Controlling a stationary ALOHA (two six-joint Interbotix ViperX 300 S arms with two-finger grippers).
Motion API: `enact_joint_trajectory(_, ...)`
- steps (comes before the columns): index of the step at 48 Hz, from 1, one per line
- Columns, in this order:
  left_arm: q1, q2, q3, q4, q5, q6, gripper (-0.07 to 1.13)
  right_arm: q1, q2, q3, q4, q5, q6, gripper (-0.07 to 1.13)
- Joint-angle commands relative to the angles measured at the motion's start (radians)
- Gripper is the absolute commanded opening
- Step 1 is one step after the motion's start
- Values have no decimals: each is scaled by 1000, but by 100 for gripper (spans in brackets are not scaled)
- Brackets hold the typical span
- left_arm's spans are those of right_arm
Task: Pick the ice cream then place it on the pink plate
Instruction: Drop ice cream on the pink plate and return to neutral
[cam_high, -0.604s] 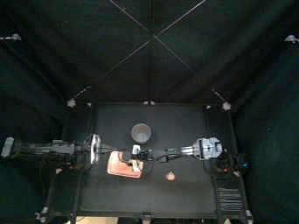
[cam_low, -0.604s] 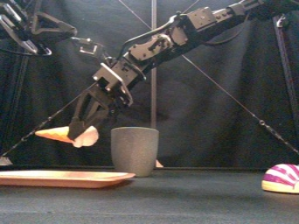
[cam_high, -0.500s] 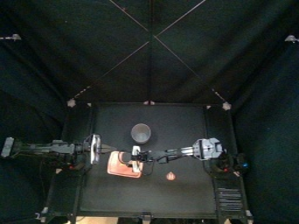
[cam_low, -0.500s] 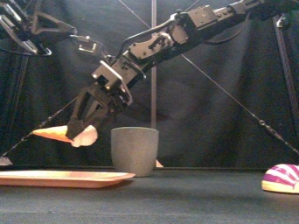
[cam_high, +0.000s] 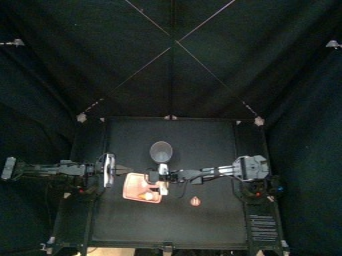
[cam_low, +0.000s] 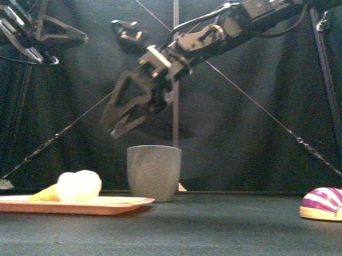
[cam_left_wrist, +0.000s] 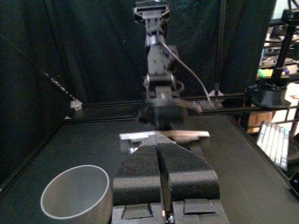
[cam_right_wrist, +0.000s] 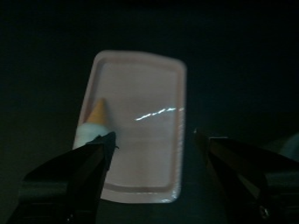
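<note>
The ice cream (cam_low: 74, 187), a pale scoop on an orange cone, lies on its side on the pink plate (cam_low: 114, 204) at the left. In the right wrist view the ice cream (cam_right_wrist: 93, 125) rests along one long edge of the plate (cam_right_wrist: 140, 105). My right gripper (cam_low: 127, 118) hangs open above the plate, well clear of the ice cream, with nothing between its jaws. From above, the right gripper (cam_high: 162, 175) sits over the plate's (cam_high: 135, 192) right edge. My left gripper (cam_left_wrist: 163, 147) is shut and empty, resting at the left (cam_high: 110, 170).
A tall grey speckled cup (cam_low: 155, 172) stands just right of the plate, behind the right gripper in the top view (cam_high: 160, 151). A purple and white toy (cam_low: 322, 203) lies at the right front of the table (cam_high: 198, 200).
The right gripper held the ice cream above the plate; now it has let go and risen to the right. The ice cream has dropped onto the plate.
</note>
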Motion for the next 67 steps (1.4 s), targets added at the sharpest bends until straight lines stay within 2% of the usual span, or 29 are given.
enact_joint_trajectory(1, 9, 3, -14, -2, -5, 2, -4, -48, -198, 103, 5, -92, 6, 102)
enact_joint_trajectory(8, 12, 2, -11, -2, -5, 2, -4, -67, -405, 265, -2, -206, 0, 102)
enact_joint_trajectory(16, 15, 2, -6, -2, -5, 2, -4, -67, -604, 414, -35, -276, -2, 102)
enact_joint_trajectory(26, 18, 0, -5, -2, -5, 2, -4, -58, -881, 617, -46, -451, 2, 102)
enact_joint_trajectory(37, 21, 2, -5, -2, -5, 2, -4, -55, -1112, 773, -35, -468, 6, 102)
enact_joint_trajectory(50, 21, 0, -8, -2, -5, 2, -4, -61, -1181, 828, -25, -411, 8, 102)
enact_joint_trajectory(67, 28, 0, -11, -21, -5, 2, -4, -74, -1193, 864, -28, -410, 3, 102)
